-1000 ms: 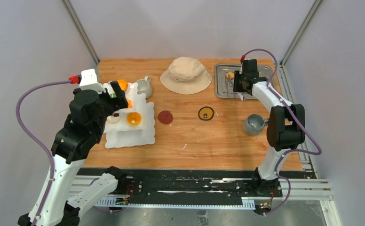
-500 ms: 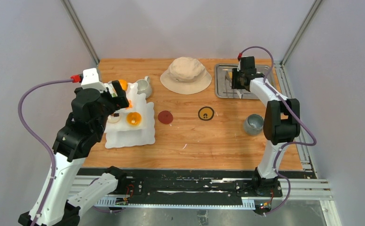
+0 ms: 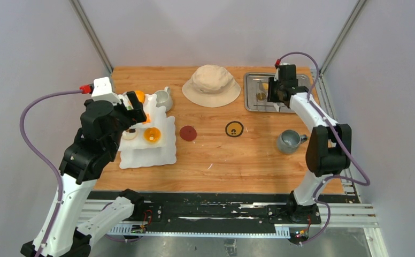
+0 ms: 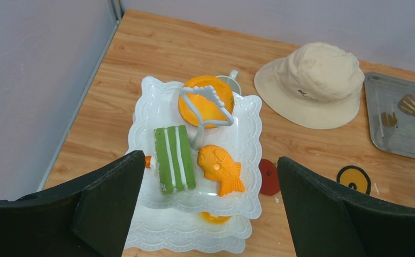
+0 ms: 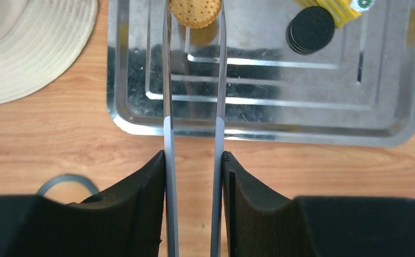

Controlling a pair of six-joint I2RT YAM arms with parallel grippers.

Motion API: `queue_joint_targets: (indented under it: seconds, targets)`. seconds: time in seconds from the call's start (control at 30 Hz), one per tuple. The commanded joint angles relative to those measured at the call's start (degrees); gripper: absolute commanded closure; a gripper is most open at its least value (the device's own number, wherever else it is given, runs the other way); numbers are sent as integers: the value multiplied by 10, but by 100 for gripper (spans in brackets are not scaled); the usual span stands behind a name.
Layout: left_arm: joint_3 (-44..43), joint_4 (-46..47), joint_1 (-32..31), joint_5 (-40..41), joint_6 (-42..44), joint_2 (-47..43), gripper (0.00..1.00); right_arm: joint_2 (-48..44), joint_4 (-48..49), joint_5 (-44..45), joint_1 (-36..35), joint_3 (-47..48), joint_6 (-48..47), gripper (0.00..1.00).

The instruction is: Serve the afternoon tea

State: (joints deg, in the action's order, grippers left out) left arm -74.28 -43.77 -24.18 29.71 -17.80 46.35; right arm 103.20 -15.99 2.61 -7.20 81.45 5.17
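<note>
The left gripper (image 4: 208, 160) is found released, its fingers spread wide above the white tiered stand (image 4: 248, 134) at the left of the table (image 3: 248, 166); nothing is held. On the top tier a round orange pastry (image 4: 205, 107), a green striped cake (image 4: 174, 159) and an orange fish pastry (image 4: 220, 167) are seen; a further orange pastry (image 3: 152, 135) lies on a lower tier. The white mug (image 3: 164, 98) is placed just behind the stand; the grey mug (image 3: 289, 141) stands well apart, toward the right. The right gripper (image 5: 193, 160) is clenched on the tongs (image 5: 167, 80) over the metal tray (image 5: 280, 115); a round yellow biscuit (image 5: 196, 12) is flanked by the tong tips; whether it is lifted cannot be told. A hat (image 3: 212, 84) lies between stand and tray.
</note>
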Motion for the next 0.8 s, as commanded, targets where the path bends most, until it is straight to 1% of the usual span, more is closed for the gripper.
queue_joint_targets:
  seconds: [0.0, 0.13, 0.23, 0.33, 0.43, 0.57, 0.77]
  targets:
    - [-15, 14, -4, 1, -3, -6, 2, -103, -4, -12, 8, -56, 29, 92]
    - [-14, 12, -4, -5, -5, -11, 2, -178, -10, -70, 3, -121, 60, 94]
    - [-12, 13, -4, -8, -7, -16, 2, -240, -8, -112, -23, -168, 73, 94]
    - [-9, 12, -4, -11, -9, -21, 2, -291, -3, -143, -79, -206, 69, 93]
    - [-8, 11, -4, -15, -12, -24, 2, -321, 1, -151, -166, -234, 53, 93]
    - [-7, 8, -3, -14, -14, -28, 2, -319, 15, -148, -291, -243, 23, 93]
    - [-6, 4, -4, -17, -16, -33, 2, -255, 69, -174, -407, -219, 13, 93]
